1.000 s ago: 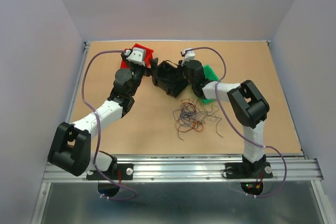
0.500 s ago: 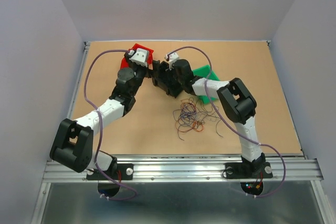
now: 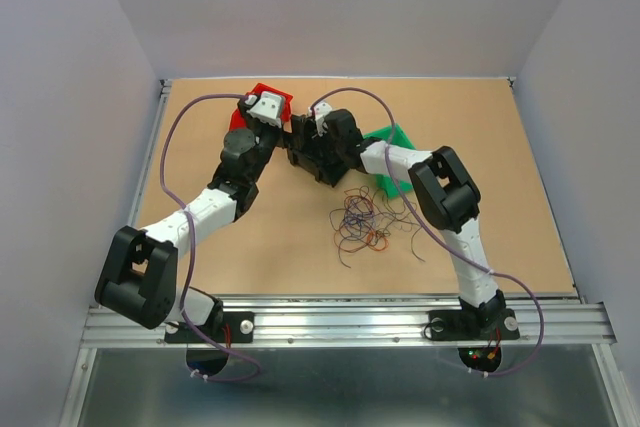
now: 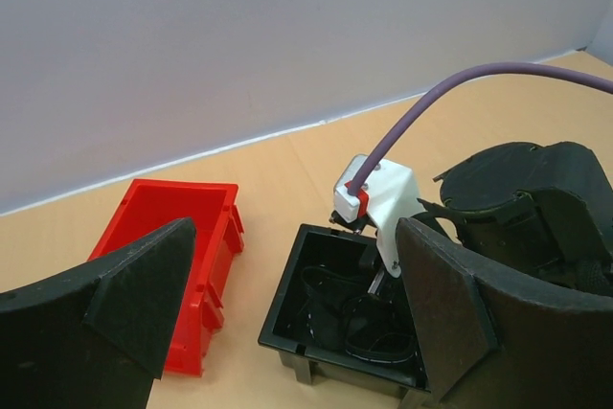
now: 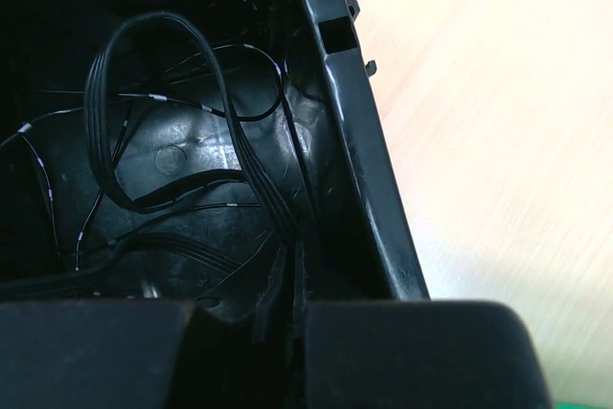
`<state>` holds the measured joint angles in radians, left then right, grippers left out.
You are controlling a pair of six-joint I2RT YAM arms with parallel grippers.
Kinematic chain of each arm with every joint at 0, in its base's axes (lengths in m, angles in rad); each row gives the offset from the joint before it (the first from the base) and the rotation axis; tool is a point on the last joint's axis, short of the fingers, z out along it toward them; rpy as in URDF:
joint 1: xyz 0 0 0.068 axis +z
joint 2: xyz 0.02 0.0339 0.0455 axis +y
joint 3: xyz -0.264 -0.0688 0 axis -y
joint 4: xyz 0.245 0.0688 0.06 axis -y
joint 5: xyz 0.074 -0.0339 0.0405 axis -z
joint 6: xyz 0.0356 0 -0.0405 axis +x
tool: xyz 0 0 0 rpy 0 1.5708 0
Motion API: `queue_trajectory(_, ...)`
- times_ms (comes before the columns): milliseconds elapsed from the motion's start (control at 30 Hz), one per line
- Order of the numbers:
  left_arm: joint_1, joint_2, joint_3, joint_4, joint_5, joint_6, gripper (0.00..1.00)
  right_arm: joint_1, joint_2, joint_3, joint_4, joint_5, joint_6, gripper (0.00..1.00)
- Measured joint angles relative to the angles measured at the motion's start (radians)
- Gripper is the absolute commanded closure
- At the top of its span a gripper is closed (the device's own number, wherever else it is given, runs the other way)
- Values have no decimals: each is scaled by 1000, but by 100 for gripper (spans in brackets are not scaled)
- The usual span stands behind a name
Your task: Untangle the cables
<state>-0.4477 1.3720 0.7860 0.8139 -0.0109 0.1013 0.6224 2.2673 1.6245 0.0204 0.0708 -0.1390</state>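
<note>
A loose tangle of thin coloured cables (image 3: pixel 362 219) lies on the table in front of the right arm. Black cables (image 5: pixel 257 170) lie coiled inside a black bin (image 5: pixel 354 160). My right gripper (image 5: pixel 290 280) is down in that bin, shut on a strand bundle of the black cables that runs up from between its fingertips. From above, the right gripper (image 3: pixel 310 147) sits inside the black bin (image 3: pixel 318 169). My left gripper (image 4: pixel 295 237) hangs open and empty between a red bin (image 4: pixel 215 265) and the black bin (image 4: pixel 282 298), above the table. The top view shows the left gripper (image 3: pixel 272 125) beside the red bin (image 3: pixel 270 95).
A green bin (image 3: pixel 395 137) stands just right of the black one, partly under the right forearm. The right arm's white wrist camera (image 4: pixel 378 193) and its lilac cable hang over the black bin, close to my left gripper. Walls enclose the table on three sides.
The right arm has swung left and its gripper has gone down into the black bin. The left arm shifted slightly early on, then stayed still with its jaws open.
</note>
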Motion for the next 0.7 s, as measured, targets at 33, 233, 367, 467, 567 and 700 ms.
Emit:
queue_trajectory(33, 0, 0, 0, 0, 0, 2, 2, 0, 0, 2, -5, 0, 1, 99)
queue_trajectory(233, 0, 0, 0, -3, -11, 7, 2, 0, -8, 5, -16, 4, 29, 75)
queue_trajectory(367, 0, 0, 0, -4, -22, 8, 1, 0, -44, 1, -9, 0, 55, 70)
queue_trajectory(467, 0, 0, 0, -4, -25, 11, 1, 0, -131, -53, 42, 0, 82, 65)
queue_trajectory(567, 0, 0, 0, -4, -25, 13, 1, 0, -213, -106, 100, 0, 104, 58)
queue_trajectory(700, 0, 0, 0, -11, -23, 14, 1, 1, -291, -151, 161, 4, 119, 45)
